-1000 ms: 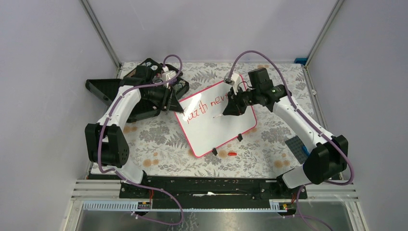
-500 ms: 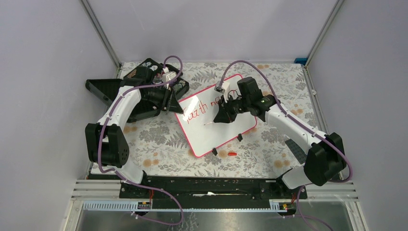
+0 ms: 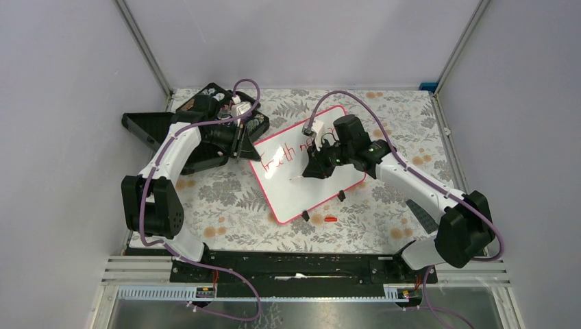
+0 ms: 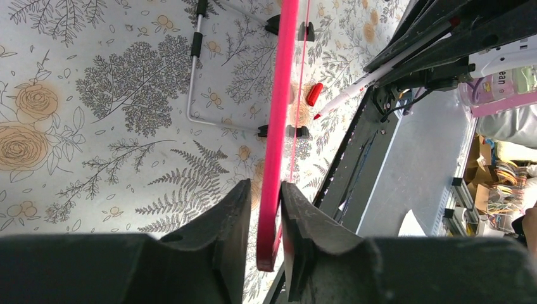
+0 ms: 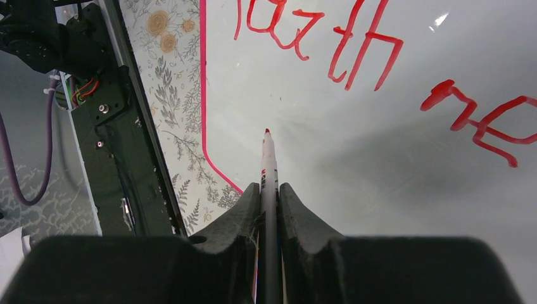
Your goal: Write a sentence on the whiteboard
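Observation:
The whiteboard (image 3: 294,188) stands tilted at mid-table, with red writing across its upper part. My left gripper (image 3: 244,142) is at its left edge. In the left wrist view the jaws (image 4: 265,187) straddle the red rim (image 4: 282,95): the right pad touches it and a sliver of gap shows on the left. My right gripper (image 3: 312,168) is shut on a white marker (image 5: 269,158), whose red tip points at the bare board (image 5: 380,164) below the words. I cannot tell whether the tip touches the surface.
A red marker cap (image 3: 331,219) lies on the floral cloth just in front of the board. A black compartment case (image 3: 205,103) sits behind my left arm. A dark flat pad (image 3: 421,209) lies at the right. A wire stand (image 4: 193,82) props the board.
My right gripper has carried the marker left and nearer, down from the written line. The left jaws have narrowed onto the board's rim.

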Available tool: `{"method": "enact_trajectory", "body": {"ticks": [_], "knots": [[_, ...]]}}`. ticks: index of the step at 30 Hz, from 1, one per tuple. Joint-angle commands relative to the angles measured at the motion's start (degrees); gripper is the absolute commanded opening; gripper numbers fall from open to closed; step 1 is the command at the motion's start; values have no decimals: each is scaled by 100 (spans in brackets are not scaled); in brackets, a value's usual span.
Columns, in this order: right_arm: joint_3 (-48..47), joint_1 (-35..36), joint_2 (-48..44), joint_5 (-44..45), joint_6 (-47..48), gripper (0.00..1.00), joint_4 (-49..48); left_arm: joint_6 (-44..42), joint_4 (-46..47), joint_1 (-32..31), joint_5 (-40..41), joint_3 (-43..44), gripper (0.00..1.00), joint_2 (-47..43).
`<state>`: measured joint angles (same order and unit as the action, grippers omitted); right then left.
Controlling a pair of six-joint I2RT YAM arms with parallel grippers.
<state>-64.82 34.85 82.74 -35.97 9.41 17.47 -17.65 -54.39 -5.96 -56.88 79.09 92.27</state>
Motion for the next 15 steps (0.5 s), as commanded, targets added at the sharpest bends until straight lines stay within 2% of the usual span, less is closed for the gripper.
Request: {"method": "enact_trajectory", "body": {"ticks": [1, 6, 15], "knots": [[4, 81, -314, 80, 147, 0, 63, -164, 69, -9, -97, 36, 23, 44], [65, 89, -320, 376, 193, 0, 107, -169, 74, -19, -107, 52, 13, 65], [104, 132, -313, 397, 139, 0, 76, -169, 71, -44, -53, 70, 3, 78]]}}
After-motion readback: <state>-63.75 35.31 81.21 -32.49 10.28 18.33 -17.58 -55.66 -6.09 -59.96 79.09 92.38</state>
